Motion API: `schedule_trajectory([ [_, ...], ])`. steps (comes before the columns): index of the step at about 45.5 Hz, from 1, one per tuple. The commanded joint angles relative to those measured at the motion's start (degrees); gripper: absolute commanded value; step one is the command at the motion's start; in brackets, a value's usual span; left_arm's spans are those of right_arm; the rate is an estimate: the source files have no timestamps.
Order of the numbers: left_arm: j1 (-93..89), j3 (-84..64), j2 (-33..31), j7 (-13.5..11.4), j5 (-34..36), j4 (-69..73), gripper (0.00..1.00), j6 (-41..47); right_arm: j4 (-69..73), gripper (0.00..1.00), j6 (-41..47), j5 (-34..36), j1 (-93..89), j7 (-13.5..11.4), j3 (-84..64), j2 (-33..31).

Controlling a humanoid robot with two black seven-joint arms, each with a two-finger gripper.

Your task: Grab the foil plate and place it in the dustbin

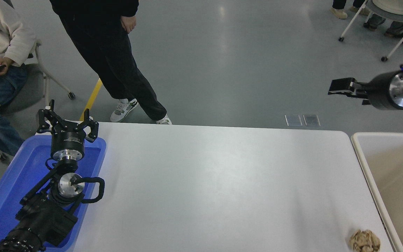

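Note:
The foil plate is out of view. The dustbin (362, 154), beige with a pale rim, stands off the table's right end and is cut by the picture's edge. My right gripper (338, 87) reaches in from the right edge, high up and beyond the table's far right corner, pointing left; it holds nothing that I can see. My left gripper (66, 120) is parked at the lower left over the blue tray (19, 175), open and empty.
A crumpled brown paper ball (364, 240) lies near the table's front right corner. A person in black stands at the far left side of the table (205, 182). Another person sits at the upper left with a phone.

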Motion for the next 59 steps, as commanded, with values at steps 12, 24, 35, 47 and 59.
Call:
schedule_trajectory([
  [12,0.0,0.0,0.0,0.0,0.0,0.0,0.99,0.0,7.0,1.00,4.1,0.4,1.7,0.1,-2.4,12.8],
  [24,0.0,0.0,0.0,0.1,0.0,0.0,0.99,0.0,7.4,1.00,7.8,5.3,1.8,0.1,-2.9,18.4],
  [35,0.0,0.0,0.0,0.0,0.0,0.0,0.99,0.0,7.4,1.00,14.1,6.0,2.7,0.1,-4.3,18.8],
  [47,0.0,0.0,0.0,0.0,0.0,0.0,0.99,0.0,7.3,1.00,19.7,8.9,5.6,0.1,-4.5,19.0],
  [59,0.0,0.0,0.0,0.0,0.0,0.0,0.99,0.0,7.3,1.00,25.0,9.8,8.5,1.2,-4.5,19.0],
])
